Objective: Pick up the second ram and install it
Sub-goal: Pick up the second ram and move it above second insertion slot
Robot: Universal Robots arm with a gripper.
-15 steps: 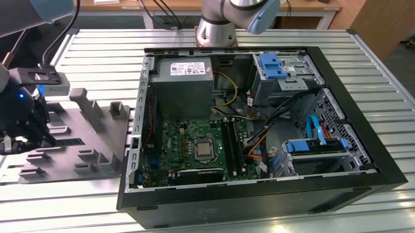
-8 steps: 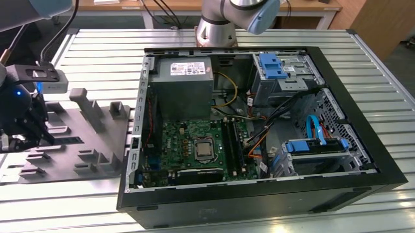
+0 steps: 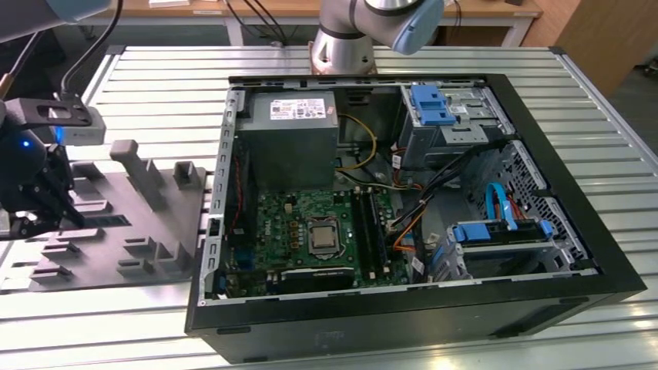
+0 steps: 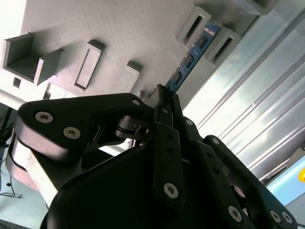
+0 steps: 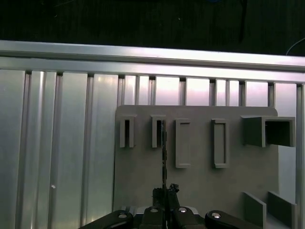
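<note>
Your arm's black pincer (image 3: pixel 36 220) sits at the exterior view's left, low over a flat grey plastic fixture plate (image 3: pixel 154 266) studded with raised holders. The plate lies on the ribbed aluminium table (image 3: pixel 154 69). Close beside it, toward the exterior view's right, an open black computer case (image 3: pixel 411 312) lies on the same table. Inside the case you can see a green motherboard (image 3: pixel 283 223) and bundled cables. In the second wrist view the pincer (image 4: pixel 163 93) has its fingertips drawn together to a narrow point, pinching the near end of the second ram (image 4: pixel 190 56). The second ram is a long, thin blue-green memory stick carrying a row of black chips. It stands on edge over the fixture plate (image 4: pixel 95 28) and runs away from the fingertips toward two raised grey blocks, with the table's slats (image 4: pixel 257 105) beside it. In the first wrist view you see the second ram (image 5: pixel 164 157) edge-on, as a thin dark line running from the pincer (image 5: pixel 165 191) up to a slotted grey block (image 5: pixel 157 131) on the plate (image 5: pixel 200 191). From these angles it is hard to tell whether the stick's far end sits in that block's slot or just beside it.
</note>
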